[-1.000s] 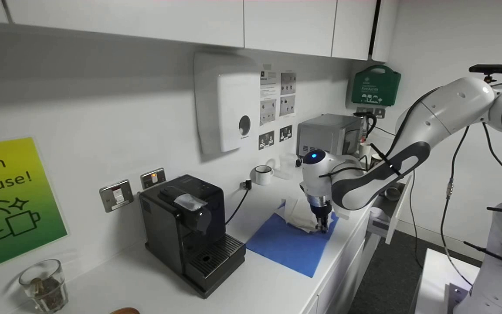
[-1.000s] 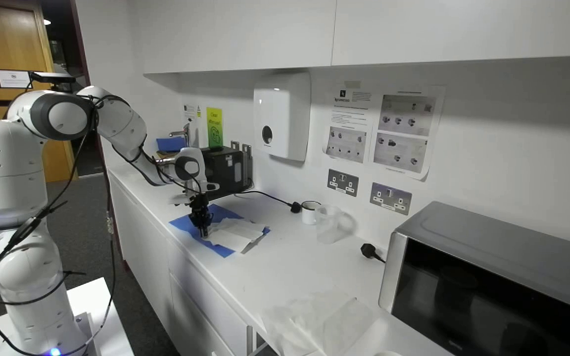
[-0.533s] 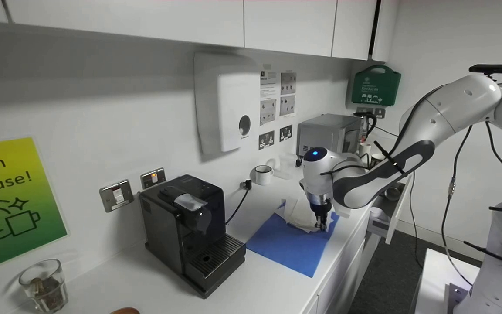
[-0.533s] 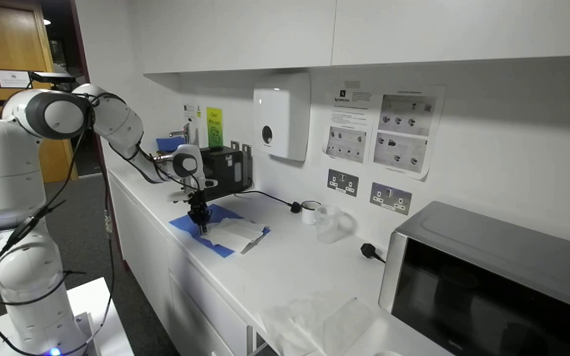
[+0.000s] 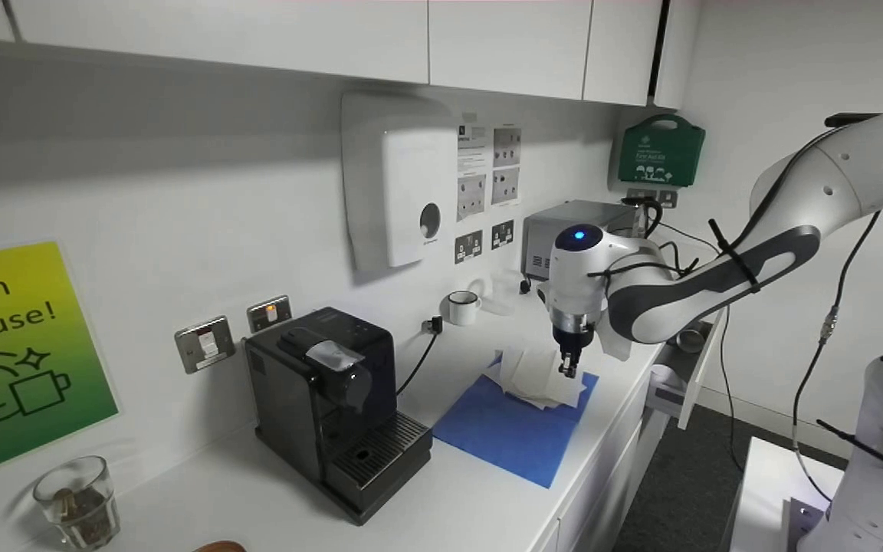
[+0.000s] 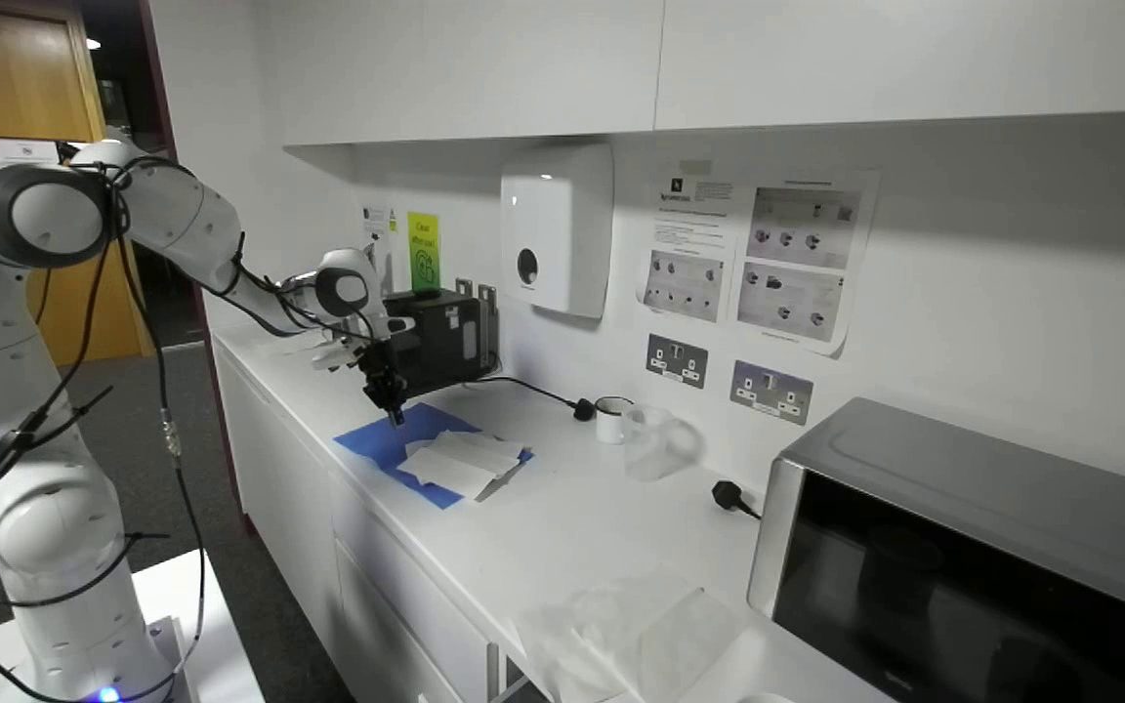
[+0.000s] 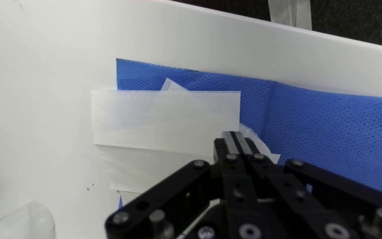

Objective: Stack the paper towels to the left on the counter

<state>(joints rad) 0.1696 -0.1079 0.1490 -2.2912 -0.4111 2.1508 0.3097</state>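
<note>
Leftmost I see a glass tumbler (image 5: 77, 502) with brownish bits (image 5: 83, 515) I can't make out, then a dark-rimmed white mug (image 5: 463, 308). Paper towels (image 5: 532, 376) overlap on a blue cloth (image 5: 499, 429) on the counter (image 5: 457, 498); above them hangs the gripper (image 5: 567, 371), fingers (image 7: 228, 142) together, empty. Rightmost, a pulled-out drawer (image 5: 702, 372) holds something round and metallic (image 5: 690, 340).

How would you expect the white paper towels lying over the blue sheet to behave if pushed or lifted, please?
The paper towels are probably light and floppy: they look thin, with a bluish tint from the blue sheet seeming to show through. A sideways push would likely make them slide apart, since they overlap at differing angles.
</note>
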